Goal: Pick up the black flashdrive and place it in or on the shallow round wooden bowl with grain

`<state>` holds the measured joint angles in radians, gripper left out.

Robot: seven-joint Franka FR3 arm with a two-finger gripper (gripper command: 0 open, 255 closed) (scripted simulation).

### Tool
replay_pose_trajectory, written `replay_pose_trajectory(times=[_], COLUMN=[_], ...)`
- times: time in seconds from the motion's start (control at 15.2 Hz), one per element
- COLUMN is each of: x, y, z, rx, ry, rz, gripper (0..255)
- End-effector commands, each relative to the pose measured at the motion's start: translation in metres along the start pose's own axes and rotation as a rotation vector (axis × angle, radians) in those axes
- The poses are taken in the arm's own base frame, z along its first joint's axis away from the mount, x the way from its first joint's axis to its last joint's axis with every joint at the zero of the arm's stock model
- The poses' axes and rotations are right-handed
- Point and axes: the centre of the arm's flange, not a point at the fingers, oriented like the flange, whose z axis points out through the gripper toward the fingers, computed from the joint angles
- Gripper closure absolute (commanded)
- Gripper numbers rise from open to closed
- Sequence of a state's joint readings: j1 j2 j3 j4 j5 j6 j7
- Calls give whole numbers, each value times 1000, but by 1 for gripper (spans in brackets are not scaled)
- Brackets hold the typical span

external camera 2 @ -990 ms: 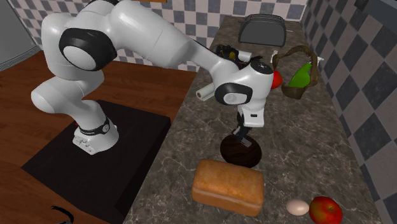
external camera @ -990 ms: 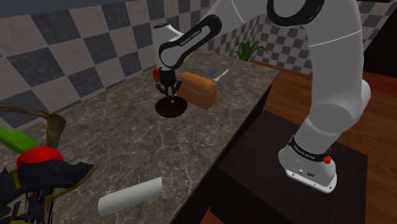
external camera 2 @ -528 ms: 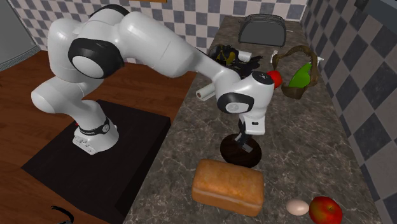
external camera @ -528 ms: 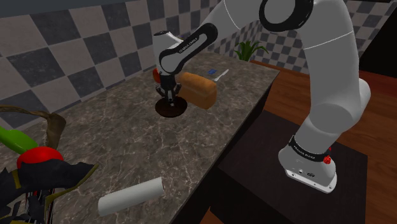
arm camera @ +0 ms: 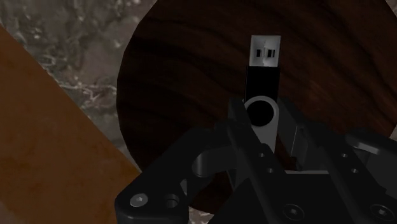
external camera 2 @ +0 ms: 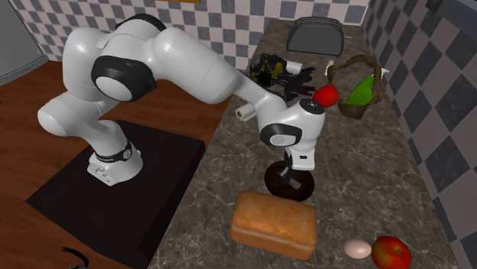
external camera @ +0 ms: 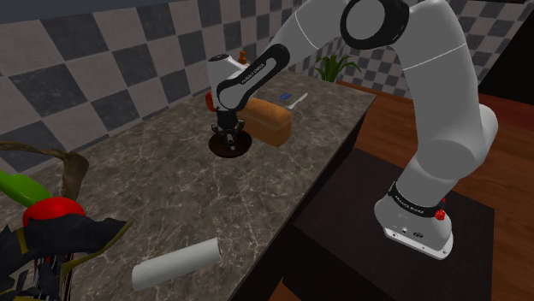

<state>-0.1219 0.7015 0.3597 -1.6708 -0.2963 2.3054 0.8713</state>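
Flashdrive [arm camera: 263,79]: black body, silver plug, grey looped end. Pincer [arm camera: 263,122] clamped on the looped end, over dark grained bowl [arm camera: 175,89].

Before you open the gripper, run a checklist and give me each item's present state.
1. Flashdrive clasped between the fingers: ok.
2. Flashdrive over the dark wooden bowl, inside its rim: ok.
3. Gripper low over the bowl: ok.
4. Flashdrive touching the bowl's floor: cannot tell.
5. Bread loaf apart from the gripper: ok.
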Motion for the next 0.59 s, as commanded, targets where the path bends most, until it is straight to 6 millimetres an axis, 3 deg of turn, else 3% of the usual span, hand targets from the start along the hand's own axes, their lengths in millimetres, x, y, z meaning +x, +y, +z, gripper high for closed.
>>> replay_pose_trajectory(times=[0.0, 0.33, 0.4, 0.53], x=[1, 1, 1, 1], y=[0, 0, 0, 0], z=[2, 2, 2, 2], rx=[0, 0, 0, 0], ry=[1, 0, 0, 0], rz=[0, 0, 0, 0], gripper=[255, 255, 0, 0])
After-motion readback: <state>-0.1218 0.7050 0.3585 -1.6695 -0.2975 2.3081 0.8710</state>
